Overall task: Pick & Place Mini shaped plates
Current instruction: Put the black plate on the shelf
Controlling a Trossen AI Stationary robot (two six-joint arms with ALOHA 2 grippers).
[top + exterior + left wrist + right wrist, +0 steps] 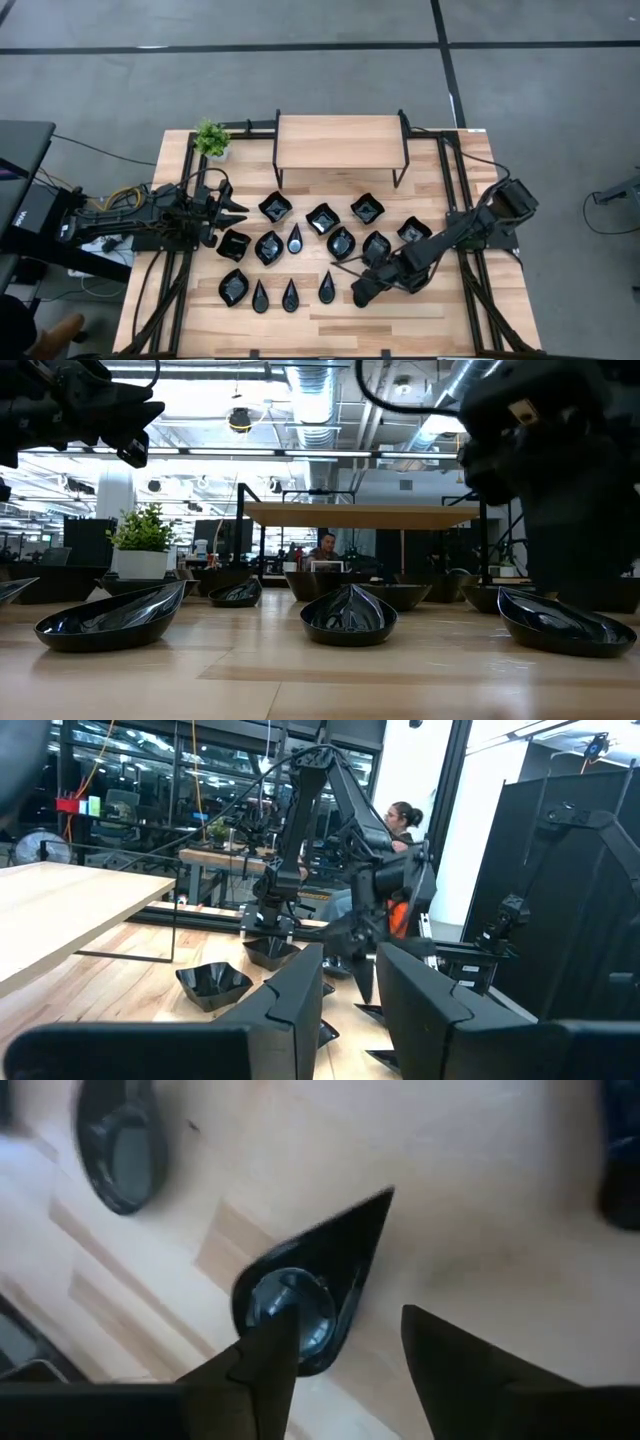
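Several mini shaped plates, small glossy black dishes such as a wavy square (275,207) and a teardrop (290,295), lie in rows on the wooden table (440,320). My right gripper (360,293) slants down over the near right of the group, open. Below it a teardrop plate (330,1270) lies flat on the wood, its round end under one finger (265,1360) and its point away from the gripper. My left gripper (240,212) hangs above the table's left side, open and holding nothing, its fingers (300,1000) level. My right gripper comes from above, slanting down, with one finger in front of the teardrop plate's round end (300,1295) and the other finger beside the plate over bare wood. Whether that finger touches the plate I cannot tell. The plate lies flat on the table.
A low wooden shelf on dark legs (340,140) stands at the far middle, a small green potted plant (211,138) at the far left. An oval plate (120,1150) lies close by the right gripper. Bare wood lies along the near edge (330,335). A person sits beyond the table (325,545).
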